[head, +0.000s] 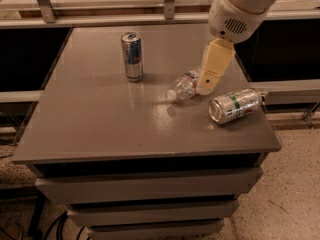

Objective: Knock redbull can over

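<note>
The redbull can (132, 56) stands upright on the counter (115, 129), in the upper left-centre of the frame. It is slim and tall. Its body carries blue and silver panels with a small red mark near mid-height, and its top is silver. A faint reflection of the can shows on the counter surface directly below it. No lettering on the can can be read.

The tool (206, 85) hangs in the upper right-centre of the frame, well apart from the redbull can. It appears as one cream-coloured, tapering piece pointing down and to the left. Whether the tool is apart or together cannot be told from this view. The white arm housing (239, 9) above it is cut off by the top edge of the frame.

A clear plastic bottle (183, 85) lies on its side just left of the tool's tip. Its right end is hidden behind the tool, and its label is not legible.

A silver-and-green can (235, 105) lies on its side near the right edge of the counter, below and right of the tool. Its print cannot be read.
</note>
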Controlling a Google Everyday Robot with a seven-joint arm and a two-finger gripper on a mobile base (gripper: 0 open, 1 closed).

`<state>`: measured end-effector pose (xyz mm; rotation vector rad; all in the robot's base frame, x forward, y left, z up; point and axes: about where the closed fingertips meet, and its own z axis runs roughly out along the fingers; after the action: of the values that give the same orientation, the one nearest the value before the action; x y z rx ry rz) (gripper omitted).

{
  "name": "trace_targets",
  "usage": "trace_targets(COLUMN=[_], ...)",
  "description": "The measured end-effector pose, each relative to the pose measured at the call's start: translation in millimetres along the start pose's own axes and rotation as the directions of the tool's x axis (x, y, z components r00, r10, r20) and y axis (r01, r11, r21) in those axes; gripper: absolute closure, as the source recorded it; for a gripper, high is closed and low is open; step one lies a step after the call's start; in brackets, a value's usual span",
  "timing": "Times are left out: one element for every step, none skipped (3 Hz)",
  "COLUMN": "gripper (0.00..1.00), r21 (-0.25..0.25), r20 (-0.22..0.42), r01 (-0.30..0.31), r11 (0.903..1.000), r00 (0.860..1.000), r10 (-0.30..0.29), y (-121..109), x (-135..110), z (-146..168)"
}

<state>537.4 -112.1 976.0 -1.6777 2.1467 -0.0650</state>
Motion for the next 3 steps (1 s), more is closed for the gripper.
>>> trace_targets(gripper=[0.00,0.00,0.00], r21=[-0.011,-0.022,-0.026], r20=[0.007,0.020,0.050], r01=[-0.017,-0.004,0.000], r11=[0.9998,0.9998,0.9997], r00=[1.000,1.000,0.999], r10=[0.017,0.005,0.002], y=[-7.2,-9.0,-7.1], x=[-23.4,-51.3,-76.5], z=[14.2,24.1,32.6])
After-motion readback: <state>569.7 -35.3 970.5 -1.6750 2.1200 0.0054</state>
